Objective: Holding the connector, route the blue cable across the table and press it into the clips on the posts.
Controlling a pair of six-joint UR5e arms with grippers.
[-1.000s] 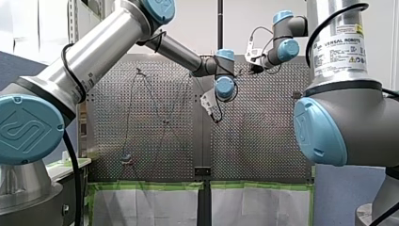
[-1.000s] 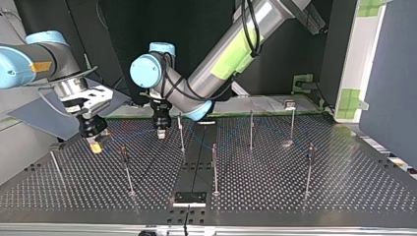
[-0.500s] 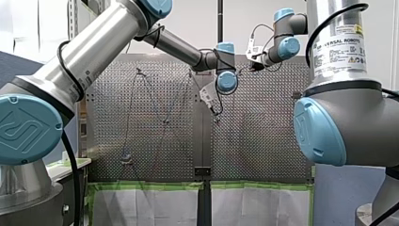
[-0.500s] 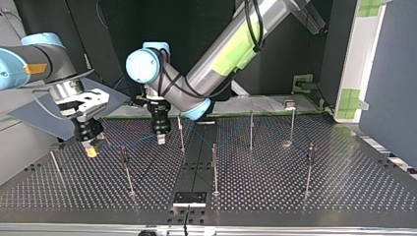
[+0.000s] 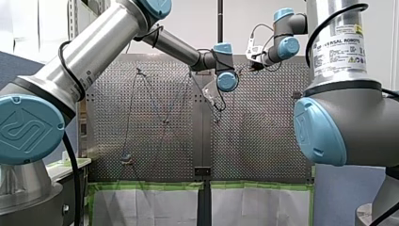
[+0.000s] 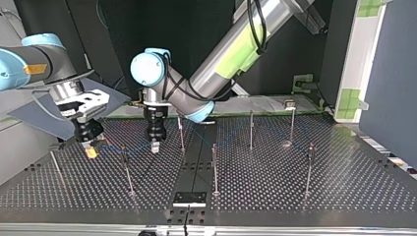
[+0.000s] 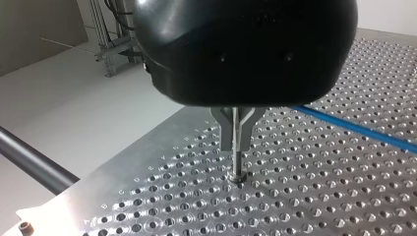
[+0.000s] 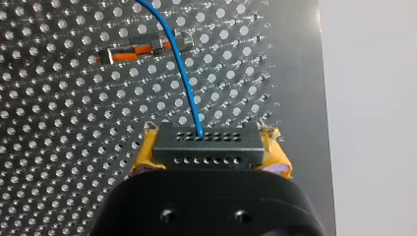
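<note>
**Right wrist view.** The right gripper (image 8: pixel 210 153) has its two yellow pads (image 8: pixel 145 155) closed on the short ends of the connector (image 8: pixel 206 142). The connector is a flat black rectangular block with two rows of small round holes in its face. The blue cable (image 8: pixel 183 73), thin, smooth and round, leaves one hole of the upper row. It curves away ahead of the gripper over the table (image 8: pixel 59 147), a grey metal plate drilled with a regular grid of holes. Further ahead the cable crosses a slim metal post (image 8: pixel 147 49) bearing an orange part; whether the two touch cannot be told.

**Left wrist view.** The left gripper (image 7: pixel 238 172) has a rounded, glossy black housing (image 7: pixel 246 49). It carries two narrow metal fingers (image 7: pixel 227 132), brought together with a thin metal post visible between them. Their tips stand just above the plate's surface. The cable lies as a straight blue line running up to the gripper and out of sight behind its housing.

**Top view.** The right gripper (image 6: pixel 91 150) hangs above the plate at the view's left, with the connector in its pads. The left gripper (image 6: pixel 155 145) points straight down near it, between two thin upright steel posts (image 6: pixel 127 169). The cable (image 6: pixel 135 148) runs from the connector toward the middle posts. Whether it sits in any clip cannot be told.
</note>
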